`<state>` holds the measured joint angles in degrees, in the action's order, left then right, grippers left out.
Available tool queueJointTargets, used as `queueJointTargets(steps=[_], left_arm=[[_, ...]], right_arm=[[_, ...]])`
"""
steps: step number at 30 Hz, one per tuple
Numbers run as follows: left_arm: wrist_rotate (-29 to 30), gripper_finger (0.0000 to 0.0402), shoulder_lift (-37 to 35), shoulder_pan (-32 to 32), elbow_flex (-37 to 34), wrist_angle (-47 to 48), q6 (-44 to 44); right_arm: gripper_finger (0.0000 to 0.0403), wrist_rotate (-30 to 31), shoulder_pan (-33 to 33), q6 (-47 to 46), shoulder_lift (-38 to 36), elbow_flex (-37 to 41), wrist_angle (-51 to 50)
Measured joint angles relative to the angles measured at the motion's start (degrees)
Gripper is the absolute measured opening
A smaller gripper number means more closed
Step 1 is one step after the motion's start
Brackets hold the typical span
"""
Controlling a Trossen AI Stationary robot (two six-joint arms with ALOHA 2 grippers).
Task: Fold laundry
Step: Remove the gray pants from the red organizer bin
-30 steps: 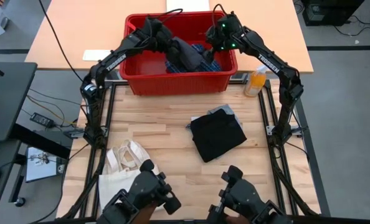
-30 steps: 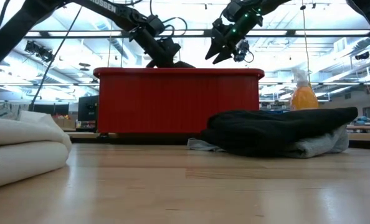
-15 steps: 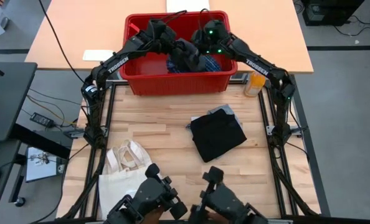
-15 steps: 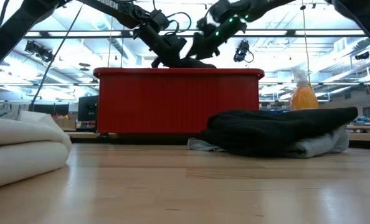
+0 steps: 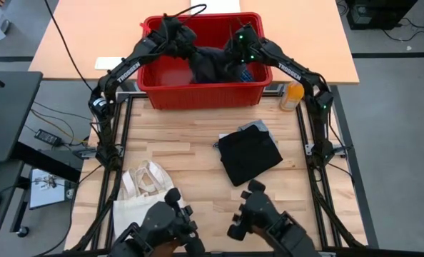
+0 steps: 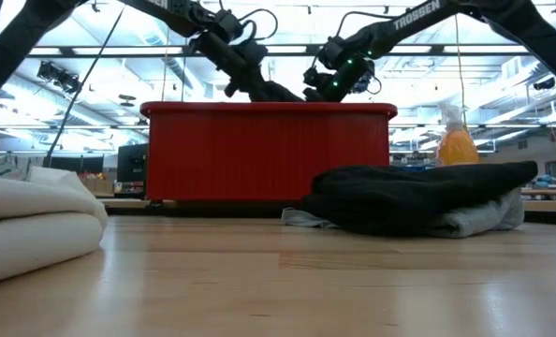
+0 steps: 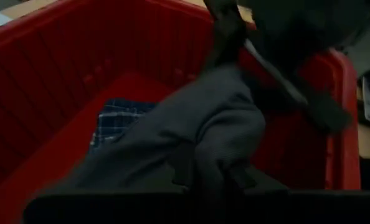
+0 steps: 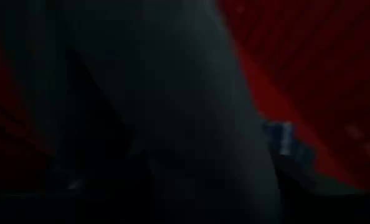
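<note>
Over the red plastic bin (image 5: 201, 96) at the far edge of the wooden bench (image 5: 176, 160), both arms have converged on one charcoal garment (image 5: 206, 64). A second ago the right tool (image 5: 235, 56) hung wide open above the bin's right end; it has since swung inward to meet the cloth, its fingers drawing in though not yet visibly clamped, and whether it has any fabric cannot be told. The left tool (image 5: 185, 44) stays closed on the garment's upper edge, holding it lifted so the cloth drapes in a soft, bunched fall, seen in the left wrist view as a thick, matte grey knit (image 7: 191, 140). That suggests a two-handed lift out of the bin is being set up, the step before spreading and folding.

Beneath it in the bin lies a blue-and-white plaid piece (image 5: 244, 73), thin and flat. On the bench a black garment (image 5: 249, 155) sits folded square atop a light grey top (image 5: 255, 127), a finished stack. A limp cream canvas tote bag (image 5: 142, 189) rests at the near left, and an orange bottle (image 5: 292, 93) stands just right of the ribbed, rigid bin.
</note>
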<state>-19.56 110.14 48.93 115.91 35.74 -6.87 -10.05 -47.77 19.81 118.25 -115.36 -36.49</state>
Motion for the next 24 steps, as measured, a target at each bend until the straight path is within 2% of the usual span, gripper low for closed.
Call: queueJointTargets(steps=[6,10,14,19,21,24], left_arm=[[-2.8,0.0033,-0.1,1.3,0.0,3.3,-5.4],[-3.4,0.0034,-0.2,1.7,0.0,3.0,-8.3],[-3.7,0.0034,-0.2,1.9,0.0,2.9,-8.6],[-2.2,0.0046,-1.5,1.5,0.0,2.2,0.1],[2.4,0.0065,-2.9,0.0,0.0,2.4,-0.8],[13.0,0.0108,-4.9,-3.2,0.0,1.7,-5.3]], right_arm=[[0.0073,-3.2,-1.6,4.5,-1.0,0.0,-0.1],[0.0073,-3.1,-1.6,4.9,-3.3,0.0,0.8],[0.0073,0.9,-0.7,6.1,-6.0,0.0,1.7],[0.0073,3.1,0.4,7.1,-7.9,0.0,0.7],[0.0073,4.3,0.6,6.6,-7.9,0.0,-0.8],[0.0073,6.4,1.2,5.7,-7.9,0.0,-3.1]])
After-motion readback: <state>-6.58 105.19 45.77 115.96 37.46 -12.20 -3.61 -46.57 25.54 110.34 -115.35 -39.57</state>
